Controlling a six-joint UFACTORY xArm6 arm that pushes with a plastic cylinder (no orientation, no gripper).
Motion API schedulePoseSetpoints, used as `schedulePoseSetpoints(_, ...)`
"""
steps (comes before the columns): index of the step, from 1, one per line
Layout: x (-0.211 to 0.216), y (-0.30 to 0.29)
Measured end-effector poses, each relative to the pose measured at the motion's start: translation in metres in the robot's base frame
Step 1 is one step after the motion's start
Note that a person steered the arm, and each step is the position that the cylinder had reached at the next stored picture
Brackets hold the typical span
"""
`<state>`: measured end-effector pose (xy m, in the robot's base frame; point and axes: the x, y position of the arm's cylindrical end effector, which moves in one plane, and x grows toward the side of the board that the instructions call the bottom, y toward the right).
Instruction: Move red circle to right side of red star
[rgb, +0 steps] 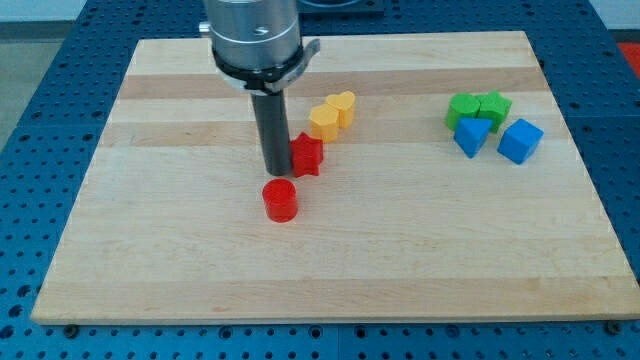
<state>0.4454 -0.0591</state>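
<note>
The red circle (281, 200) lies on the wooden board (330, 270) left of centre. The red star (306, 155) sits just above it and slightly to the view's right. My tip (275, 172) stands directly above the red circle, close to its top edge, and right beside the star's left side. The dark rod hides part of the star's left edge.
Two yellow blocks, a hexagon-like one (323, 121) and a heart-like one (342, 106), sit up and right of the star. At the view's right stand two green blocks (464, 109) (494, 106), a blue triangle (470, 137) and a blue cube (520, 141).
</note>
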Motion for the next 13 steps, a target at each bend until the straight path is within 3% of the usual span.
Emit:
schedulePoseSetpoints(2, -0.001, -0.015)
schedulePoseSetpoints(4, 0.049, -0.053)
schedulePoseSetpoints(6, 0.073, -0.039)
schedulePoseSetpoints(10, 0.061, 0.051)
schedulePoseSetpoints(13, 0.029, 0.056)
